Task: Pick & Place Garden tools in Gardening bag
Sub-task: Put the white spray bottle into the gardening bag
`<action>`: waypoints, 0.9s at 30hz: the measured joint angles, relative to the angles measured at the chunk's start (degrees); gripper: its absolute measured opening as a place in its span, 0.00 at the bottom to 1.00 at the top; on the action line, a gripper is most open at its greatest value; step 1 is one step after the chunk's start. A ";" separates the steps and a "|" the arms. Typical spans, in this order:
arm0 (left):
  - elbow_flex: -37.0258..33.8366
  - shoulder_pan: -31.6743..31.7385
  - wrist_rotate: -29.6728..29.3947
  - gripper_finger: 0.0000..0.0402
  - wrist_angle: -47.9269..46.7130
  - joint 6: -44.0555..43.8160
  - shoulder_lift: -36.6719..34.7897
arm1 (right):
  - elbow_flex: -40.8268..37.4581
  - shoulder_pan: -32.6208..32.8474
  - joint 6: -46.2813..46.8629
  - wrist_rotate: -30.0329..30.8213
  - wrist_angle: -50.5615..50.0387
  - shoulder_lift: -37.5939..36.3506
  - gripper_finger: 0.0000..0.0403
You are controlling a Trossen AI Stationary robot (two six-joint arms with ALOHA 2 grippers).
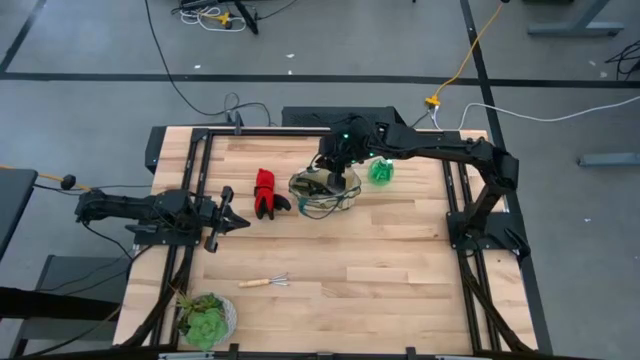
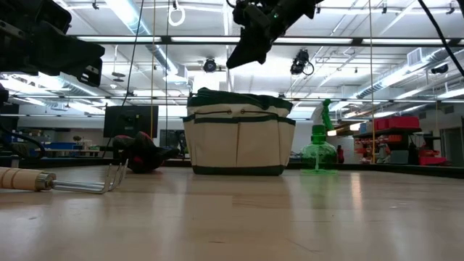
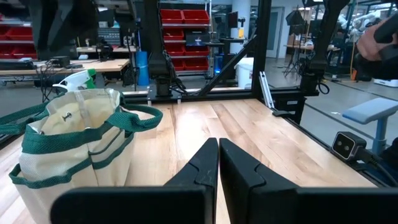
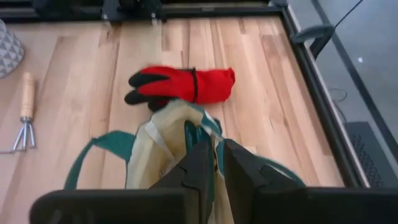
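Note:
The tan gardening bag (image 1: 325, 186) with green trim stands upright on its base at the table's middle. My right gripper (image 2: 250, 45) hangs above the bag's open top, clear of it. Its fingers (image 4: 200, 163) are drawn almost together with nothing between them, and the bag (image 4: 155, 146) lies below. The red-and-black gloves (image 1: 268, 193) lie flat just left of the bag. The green spray bottle (image 1: 381, 172) stands to its right. A wooden-handled mini rake (image 1: 265, 283) lies nearer the front edge. My left gripper (image 3: 219, 163) waits shut at the left edge, pointing level toward the bag (image 3: 74, 146).
A succulent in a pale pot (image 1: 205, 320) sits at the near left corner. Black frame rails (image 1: 195, 180) run along the table's left and right sides. Bare wood lies in front of the bag and across the near right part of the table.

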 joint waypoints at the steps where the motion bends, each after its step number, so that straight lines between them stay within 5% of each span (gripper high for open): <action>1: 0.01 0.00 0.02 0.05 -0.03 0.00 0.02 | 0.00 0.02 -0.06 0.02 -0.05 -0.38 0.11; 27: -0.01 0.01 -0.01 0.05 -0.02 0.01 0.00 | 0.04 4.22 -1.42 0.04 -0.72 -3.47 0.00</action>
